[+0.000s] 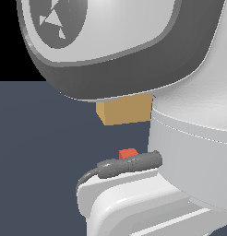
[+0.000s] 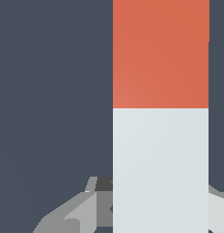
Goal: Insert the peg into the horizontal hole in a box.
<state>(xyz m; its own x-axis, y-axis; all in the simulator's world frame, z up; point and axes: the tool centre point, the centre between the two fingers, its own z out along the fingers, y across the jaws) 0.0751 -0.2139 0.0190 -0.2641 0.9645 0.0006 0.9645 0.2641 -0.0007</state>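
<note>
The peg [image 2: 160, 113] fills the wrist view, a wide square bar with one half red-orange and the other half pale grey. My gripper [image 2: 160, 193] straddles the pale half, and its fingers [image 2: 89, 209] press against both sides of the bar. In the exterior view only a small red-orange bit of the peg [image 1: 128, 153] shows, below the tan box [image 1: 123, 110]. The arm covers the box's upper part. The hole is not visible in either view.
The white and grey arm body [image 1: 189, 138] blocks most of the exterior view, with a dark cable [image 1: 129, 164] running across a link. The dark blue-grey floor [image 1: 37, 138] lies on the exterior view's left.
</note>
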